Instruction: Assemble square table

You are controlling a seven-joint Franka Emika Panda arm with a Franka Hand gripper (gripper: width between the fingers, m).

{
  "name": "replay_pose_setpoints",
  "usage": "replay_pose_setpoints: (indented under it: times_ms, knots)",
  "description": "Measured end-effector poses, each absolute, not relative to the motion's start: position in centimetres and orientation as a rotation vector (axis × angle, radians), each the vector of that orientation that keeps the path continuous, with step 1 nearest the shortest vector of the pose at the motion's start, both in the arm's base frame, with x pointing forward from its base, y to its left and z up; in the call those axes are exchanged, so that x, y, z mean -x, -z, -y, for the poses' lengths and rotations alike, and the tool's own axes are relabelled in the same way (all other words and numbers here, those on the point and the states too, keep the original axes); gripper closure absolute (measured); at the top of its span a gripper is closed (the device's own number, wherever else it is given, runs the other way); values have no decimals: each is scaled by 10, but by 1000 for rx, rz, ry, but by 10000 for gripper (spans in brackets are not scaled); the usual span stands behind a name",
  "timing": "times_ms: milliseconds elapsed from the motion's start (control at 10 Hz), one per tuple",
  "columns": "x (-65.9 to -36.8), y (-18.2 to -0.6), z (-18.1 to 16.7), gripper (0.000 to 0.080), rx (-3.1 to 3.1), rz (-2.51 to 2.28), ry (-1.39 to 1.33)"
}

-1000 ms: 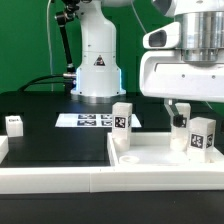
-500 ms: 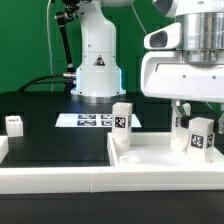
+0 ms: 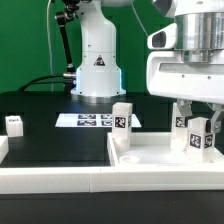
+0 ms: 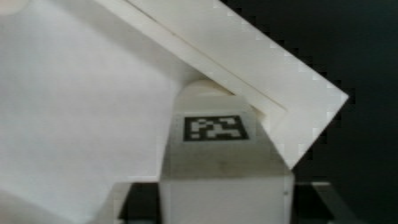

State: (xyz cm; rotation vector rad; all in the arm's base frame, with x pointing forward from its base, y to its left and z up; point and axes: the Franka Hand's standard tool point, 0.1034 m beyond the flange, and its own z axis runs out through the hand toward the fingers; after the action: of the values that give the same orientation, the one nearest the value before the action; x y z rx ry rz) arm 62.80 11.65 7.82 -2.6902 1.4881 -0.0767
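The white square table top (image 3: 150, 160) lies at the exterior view's lower right, its raised rim toward the camera. A white tagged leg (image 3: 198, 138) stands upright on its right corner. My gripper (image 3: 198, 122) hangs straight down over that leg with a finger on each side. In the wrist view the leg (image 4: 222, 150) fills the gap between the dark fingers (image 4: 146, 198), which lie against its sides, over the corner of the top (image 4: 89, 100). A second leg (image 3: 122, 120) stands upright at the top's left corner.
A small white block (image 3: 14, 124) stands on the black table at the exterior view's left. The marker board (image 3: 92, 120) lies flat behind the top, before the arm's white base (image 3: 97, 65). A long white rail (image 3: 50, 175) runs along the front.
The gripper has stayed in place around the right-hand leg, and its fingers have closed in from wide open onto the leg's sides.
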Motion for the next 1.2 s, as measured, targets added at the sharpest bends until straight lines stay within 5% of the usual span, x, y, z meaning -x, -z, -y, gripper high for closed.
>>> replay_pose_setpoints:
  times_ms: [1200]
  knots:
    - [-626,-78,-114,509,1762,-2441,-14]
